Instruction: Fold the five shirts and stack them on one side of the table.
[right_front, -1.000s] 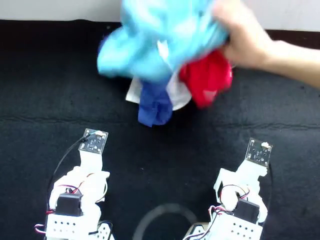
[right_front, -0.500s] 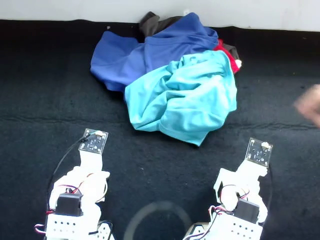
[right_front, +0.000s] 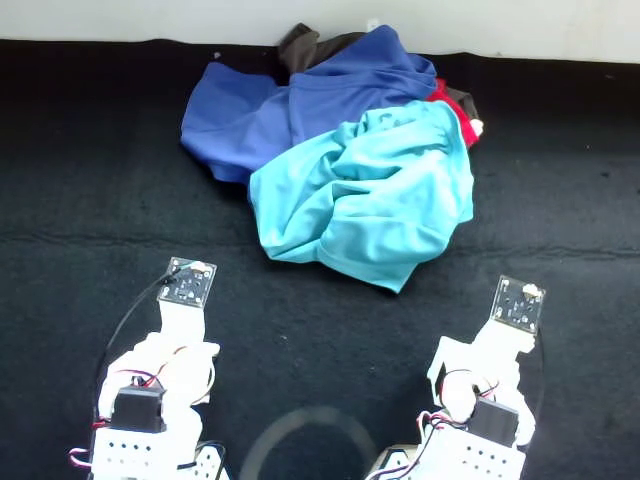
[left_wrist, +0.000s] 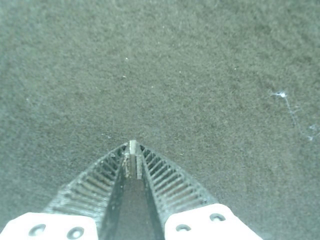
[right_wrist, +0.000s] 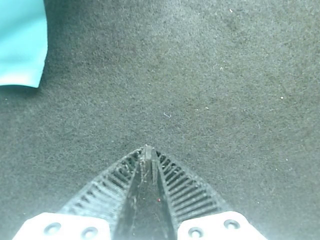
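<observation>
A heap of shirts lies at the back middle of the black table. A turquoise shirt (right_front: 370, 195) is crumpled on top at the front, and one corner of that turquoise shirt (right_wrist: 21, 42) reaches into the right wrist view. A blue shirt (right_front: 290, 105) spreads behind it. A red one (right_front: 458, 112) and a dark one (right_front: 300, 45) peek out at the back. My left gripper (left_wrist: 132, 146) is shut with nothing in it, low over bare cloth. My right gripper (right_wrist: 148, 148) is shut and empty too, short of the turquoise corner. Both arms (right_front: 185, 290) (right_front: 515, 305) sit folded at the near edge.
The black table cloth (right_front: 90, 220) runs wide on both sides of the heap and in front of it. A pale wall (right_front: 120, 18) borders the far edge. A faint ring mark (right_front: 300, 440) lies between the arm bases.
A person's hand dropped the bundle of shirts onto the table and withdrew off the right side. The heap has lain still for the last half second. Neither arm moved.
</observation>
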